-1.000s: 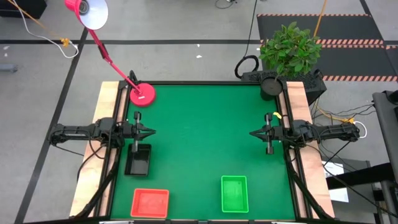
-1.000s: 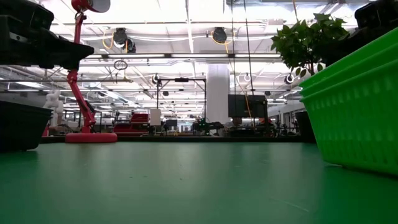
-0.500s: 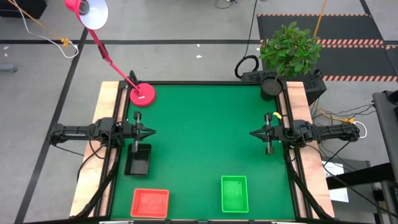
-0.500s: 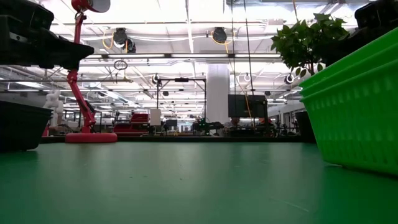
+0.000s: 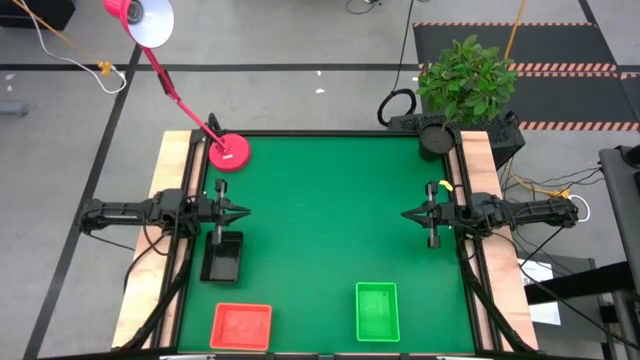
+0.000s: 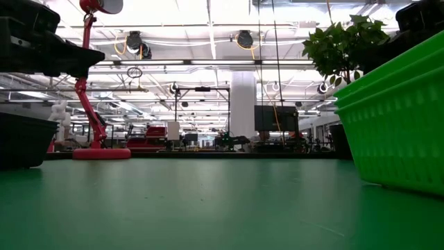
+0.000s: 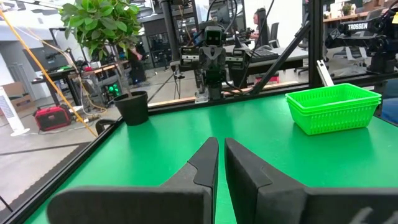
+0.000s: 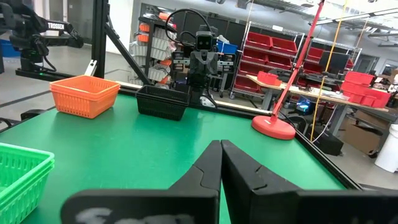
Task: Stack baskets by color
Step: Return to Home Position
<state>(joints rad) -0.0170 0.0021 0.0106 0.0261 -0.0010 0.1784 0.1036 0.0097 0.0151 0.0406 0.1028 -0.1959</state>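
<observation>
High view, across the green table [image 5: 330, 190]: left gripper [image 5: 246, 211] at 9 o'clock, claw pressed together; black basket [image 5: 222, 257] just beside it at 8 o'clock; red-orange basket [image 5: 241, 326] at 7 o'clock; nested green baskets [image 5: 377, 311] at 5 o'clock; right gripper [image 5: 405, 214] at 3 o'clock, claw pressed together, well apart from them

Bright, even light pours on my table [image 5: 330, 180] from the ceiling lights [image 6: 194, 43], which burn out white in the low view. Shadows on it lie faint and soft. The lamp shade [image 5: 150, 22] glares white; the green basket [image 6: 395, 118] glows.
</observation>
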